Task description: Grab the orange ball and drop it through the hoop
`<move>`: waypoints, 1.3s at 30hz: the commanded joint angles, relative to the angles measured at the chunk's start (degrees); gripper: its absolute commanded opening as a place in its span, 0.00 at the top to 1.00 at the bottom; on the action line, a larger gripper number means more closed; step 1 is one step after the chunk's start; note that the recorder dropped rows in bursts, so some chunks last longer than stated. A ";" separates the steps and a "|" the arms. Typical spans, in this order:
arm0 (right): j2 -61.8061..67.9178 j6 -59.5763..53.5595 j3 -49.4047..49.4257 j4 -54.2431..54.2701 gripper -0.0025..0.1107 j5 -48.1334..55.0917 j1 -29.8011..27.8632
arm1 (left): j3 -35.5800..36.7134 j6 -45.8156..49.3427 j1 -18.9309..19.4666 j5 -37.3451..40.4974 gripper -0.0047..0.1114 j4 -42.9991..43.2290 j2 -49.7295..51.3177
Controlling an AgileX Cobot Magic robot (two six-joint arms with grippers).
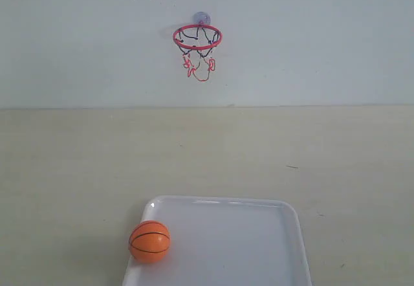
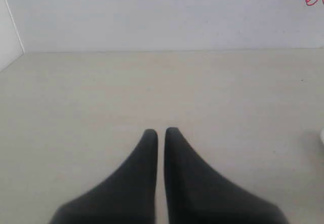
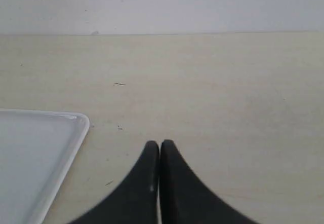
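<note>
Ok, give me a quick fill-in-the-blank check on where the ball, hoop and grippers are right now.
1. In the exterior view, the orange ball sits at the ___ rim of the white tray.
2. The hoop hangs on the ___ behind the table.
3. The hoop's ring is coloured ___.
4. The left gripper and the right gripper are both ___, holding nothing.

Missing words: left; wall; red; shut

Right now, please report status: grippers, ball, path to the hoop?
Left gripper shut, empty. Right gripper shut, empty. Orange ball at tray edge. Hoop unobstructed.
</note>
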 commanded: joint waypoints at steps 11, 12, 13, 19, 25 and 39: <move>-0.30 0.34 0.00 -0.18 0.98 -6.36 0.11 | 0.15 0.23 0.24 -0.16 0.92 -0.10 -0.20; -0.30 0.75 0.00 -0.09 0.98 -8.92 0.11 | 0.15 0.23 0.24 -0.16 0.92 -0.10 -0.20; -0.30 1.87 0.00 -0.09 0.98 -12.75 0.11 | 0.15 0.23 0.24 -0.16 0.92 -0.10 -0.20; -0.30 1.97 0.00 -0.09 0.98 -36.88 0.11 | 0.15 0.23 0.24 -0.16 0.92 -0.10 -0.20; 3.40 2.77 -2.78 -0.09 0.98 -23.22 0.11 | 0.15 0.23 0.24 -0.16 0.92 -0.10 -0.20; 51.30 -1.07 -27.94 3.97 0.98 -0.80 10.28 | 0.15 0.23 0.24 -0.16 0.92 -0.10 -0.20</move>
